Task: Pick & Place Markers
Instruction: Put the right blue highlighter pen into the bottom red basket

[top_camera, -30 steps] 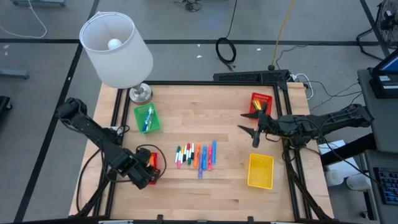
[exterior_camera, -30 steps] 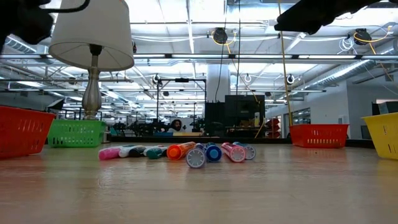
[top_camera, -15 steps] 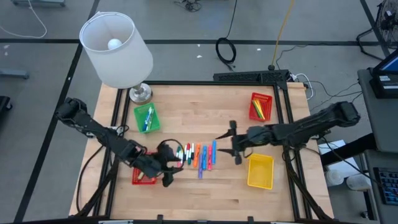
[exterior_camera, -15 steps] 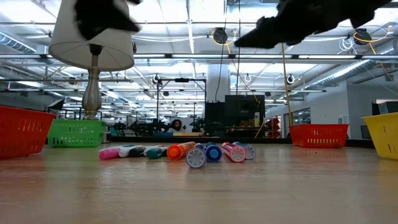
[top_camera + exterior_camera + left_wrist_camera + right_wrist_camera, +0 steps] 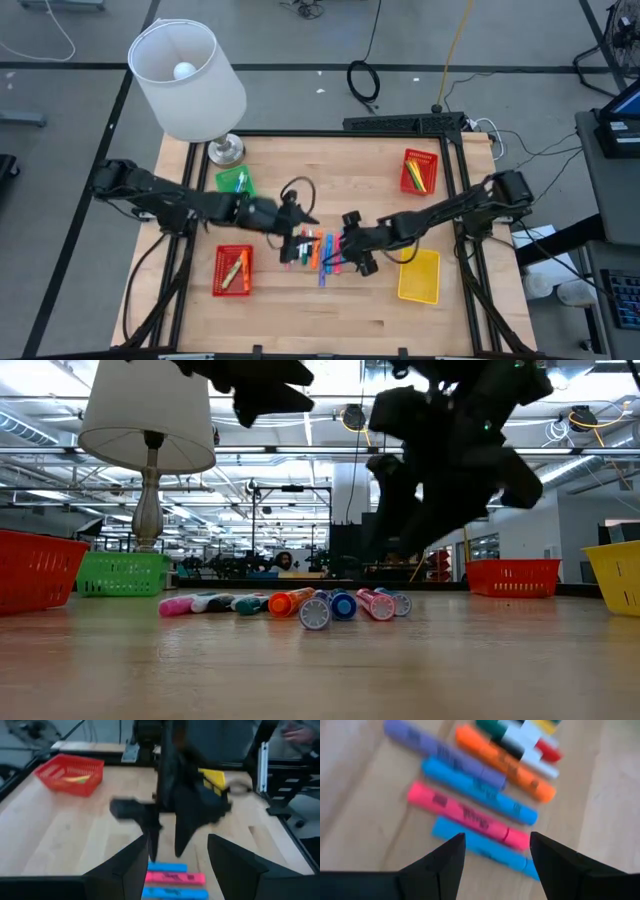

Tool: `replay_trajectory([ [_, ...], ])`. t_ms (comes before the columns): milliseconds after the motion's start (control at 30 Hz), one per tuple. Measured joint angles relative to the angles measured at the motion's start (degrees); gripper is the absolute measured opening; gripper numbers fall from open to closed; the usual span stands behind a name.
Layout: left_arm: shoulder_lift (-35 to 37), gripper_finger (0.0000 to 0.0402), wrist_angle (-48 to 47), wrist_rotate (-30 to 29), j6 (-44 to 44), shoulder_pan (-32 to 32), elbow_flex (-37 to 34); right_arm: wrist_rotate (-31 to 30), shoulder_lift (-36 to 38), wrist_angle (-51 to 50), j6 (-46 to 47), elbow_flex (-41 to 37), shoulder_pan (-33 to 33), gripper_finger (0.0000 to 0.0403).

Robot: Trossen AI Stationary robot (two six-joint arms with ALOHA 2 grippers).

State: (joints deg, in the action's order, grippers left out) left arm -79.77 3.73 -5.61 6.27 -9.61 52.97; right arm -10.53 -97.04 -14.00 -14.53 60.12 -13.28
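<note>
Several markers (image 5: 316, 250) lie side by side in a row on the wooden table; they also show in the low view (image 5: 300, 604) and the right wrist view (image 5: 470, 815). My left gripper (image 5: 304, 222) is open and empty above the row's far left part; its wrist view (image 5: 178, 840) looks over blue and pink markers (image 5: 172, 879). My right gripper (image 5: 350, 243) is open and empty just above the row's right end, its fingers (image 5: 440, 865) on either side of a blue marker (image 5: 480, 845) without touching it.
A red basket (image 5: 232, 270) holding two markers stands near left, a green basket (image 5: 236, 186) with markers far left, a red basket (image 5: 420, 170) far right, a yellow basket (image 5: 418, 276) near right. A lamp (image 5: 188, 80) stands at the far left corner.
My left gripper has gone from over the near-left red basket toward the table's right and far side, to the markers' row. My right gripper has gone from beside the far-right red basket toward the table's left and near side, to the row's right end, and come lower.
</note>
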Motion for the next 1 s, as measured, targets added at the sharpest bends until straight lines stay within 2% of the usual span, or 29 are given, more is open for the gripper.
replay_trajectory([
  [133,0.0,0.0212,1.5,8.0,-3.8,5.3,0.0,-0.1,-3.5,-4.7,-5.8,2.7,0.0,0.021],
  [333,-0.1,0.0212,2.9,15.3,-6.6,10.3,-1.2,0.1,-6.0,-4.9,-16.5,2.9,0.0,0.021],
  [500,-0.1,0.0212,10.9,27.3,-10.1,12.6,-3.5,0.2,-7.9,-4.4,-18.9,2.9,0.2,0.021],
  [600,-0.1,0.0212,12.7,32.4,-12.0,13.6,-3.7,1.1,-8.6,-4.4,-17.8,3.0,0.4,0.021],
  [833,-0.1,0.0212,11.6,33.1,-12.2,15.6,-3.7,9.1,-9.3,-9.7,-11.8,3.1,1.3,0.021],
  [1000,-0.1,0.0212,9.9,33.1,-12.1,16.1,-3.8,12.4,-9.3,-15.9,-8.4,3.0,1.2,0.021],
])
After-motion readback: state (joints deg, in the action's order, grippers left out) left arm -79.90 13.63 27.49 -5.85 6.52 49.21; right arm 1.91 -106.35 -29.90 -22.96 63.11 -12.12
